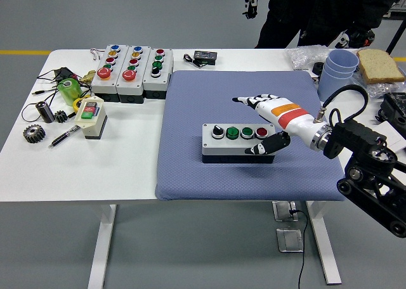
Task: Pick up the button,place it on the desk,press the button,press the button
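Note:
A grey button box with a black knob, two green buttons and a red button lies on the blue mat. My right hand hovers just above and right of the box, fingers spread, thumb near the box's front right corner. It holds nothing. The left arm is out of view.
Three more button boxes stand at the back left, with a small two-button box, gears, a pen and cables. Blue cups, bread and plastic bags sit at the back right. A person stands behind the table.

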Controlling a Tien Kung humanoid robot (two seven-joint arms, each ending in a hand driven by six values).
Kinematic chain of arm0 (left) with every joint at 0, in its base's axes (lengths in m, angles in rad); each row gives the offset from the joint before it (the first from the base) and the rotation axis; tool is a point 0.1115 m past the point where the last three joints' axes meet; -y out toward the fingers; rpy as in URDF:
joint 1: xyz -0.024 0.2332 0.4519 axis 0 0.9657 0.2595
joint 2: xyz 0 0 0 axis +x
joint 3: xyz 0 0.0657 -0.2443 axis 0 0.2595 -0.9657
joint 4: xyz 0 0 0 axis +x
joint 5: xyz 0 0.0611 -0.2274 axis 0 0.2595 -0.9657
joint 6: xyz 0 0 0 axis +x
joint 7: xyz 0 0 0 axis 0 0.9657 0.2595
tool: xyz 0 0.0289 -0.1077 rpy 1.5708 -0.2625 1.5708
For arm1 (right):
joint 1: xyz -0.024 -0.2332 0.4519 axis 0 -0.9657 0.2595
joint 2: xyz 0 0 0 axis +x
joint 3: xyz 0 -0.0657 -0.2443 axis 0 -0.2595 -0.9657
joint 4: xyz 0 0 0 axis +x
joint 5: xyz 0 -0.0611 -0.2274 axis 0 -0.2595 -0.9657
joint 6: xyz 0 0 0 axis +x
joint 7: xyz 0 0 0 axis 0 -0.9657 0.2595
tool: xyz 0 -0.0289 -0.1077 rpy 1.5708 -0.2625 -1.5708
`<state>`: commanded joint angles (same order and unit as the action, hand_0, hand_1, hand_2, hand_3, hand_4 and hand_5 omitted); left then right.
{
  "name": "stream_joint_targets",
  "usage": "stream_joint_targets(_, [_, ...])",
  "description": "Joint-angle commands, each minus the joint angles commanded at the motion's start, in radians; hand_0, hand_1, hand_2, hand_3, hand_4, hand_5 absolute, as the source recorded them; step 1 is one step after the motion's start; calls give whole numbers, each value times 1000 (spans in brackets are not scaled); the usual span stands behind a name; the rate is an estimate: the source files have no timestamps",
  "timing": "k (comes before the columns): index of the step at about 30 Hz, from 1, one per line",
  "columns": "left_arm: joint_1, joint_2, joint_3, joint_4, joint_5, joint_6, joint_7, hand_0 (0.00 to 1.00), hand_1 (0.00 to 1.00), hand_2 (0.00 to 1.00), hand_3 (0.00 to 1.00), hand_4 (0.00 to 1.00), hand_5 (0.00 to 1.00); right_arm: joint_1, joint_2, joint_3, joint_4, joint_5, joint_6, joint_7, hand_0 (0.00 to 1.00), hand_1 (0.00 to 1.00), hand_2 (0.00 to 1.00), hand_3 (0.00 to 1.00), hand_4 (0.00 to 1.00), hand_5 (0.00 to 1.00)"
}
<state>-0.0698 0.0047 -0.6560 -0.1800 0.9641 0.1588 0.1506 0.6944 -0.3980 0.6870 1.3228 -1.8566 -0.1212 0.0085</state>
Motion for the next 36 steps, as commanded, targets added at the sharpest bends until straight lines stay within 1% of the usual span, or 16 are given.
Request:
stream_joint_targets(1, [0, 0, 0, 0, 0, 0, 0, 622, 658, 677, 595, 333, 643, -2, -2, 3, 6, -2, -6, -1, 926, 777, 882, 966, 998, 213])
stream_joint_targets(2, [1, 0, -2, 0, 1, 0, 0, 622, 658, 677, 595, 333, 643, -14, -14, 15, 27, -12, -28, -7, 926, 777, 882, 966, 998, 213])
stream_joint_targets(3, [1, 0, -2, 0, 1, 0, 0, 622, 659, 677, 595, 334, 643, -16, -17, 18, 32, -15, -33, -8, 471, 322, 526, 807, 984, 257])
stream_joint_targets(4, [2, 0, -3, 0, 5, 0, 1, 622, 659, 677, 595, 334, 643, -25, -27, 25, 47, -17, -49, -7, 471, 322, 526, 807, 984, 257])
stream_joint_targets(6, [3, 0, -5, 0, 9, -1, 1, 622, 659, 677, 595, 334, 643, -36, -37, 32, 60, -4, -58, -1, 471, 322, 526, 807, 984, 257])
stream_joint_targets(8, [4, -1, -7, 0, 11, -1, 2, 622, 659, 677, 595, 334, 643, -44, -46, 33, 68, 14, -53, -6, 471, 322, 526, 807, 984, 257])
stream_joint_targets(9, [4, -1, -7, 0, 12, -1, 2, 622, 658, 676, 596, 334, 644, -47, -49, 32, 70, 16, -46, -11, 198, 2, 243, 667, 912, 388])
stream_joint_targets(14, [5, -2, -8, 0, 15, -1, 3, 622, 658, 676, 596, 334, 644, -61, -55, 25, 68, 0, -19, -38, 198, 2, 243, 667, 912, 388])
stream_joint_targets(15, [5, -2, -6, 0, 13, 0, 2, 622, 658, 676, 596, 333, 645, -64, -55, 25, 66, -7, -13, -44, 131, 2, 165, 608, 919, 464])
stream_joint_targets(20, [4, -1, -2, 0, 7, 0, 1, 622, 658, 676, 596, 333, 645, -70, -56, 26, 52, -19, 21, -66, 131, 2, 165, 608, 919, 464])
stream_joint_targets(21, [4, -1, 0, 0, 4, 1, 0, 622, 657, 676, 595, 334, 646, -71, -56, 26, 50, -19, 24, -68, 128, 2, 159, 602, 924, 505])
stream_joint_targets(36, [-2, -1, 5, 0, -7, 1, -1, 622, 657, 676, 595, 334, 645, -70, -49, 13, 14, -12, 42, -74, 132, 2, 160, 600, 918, 531])
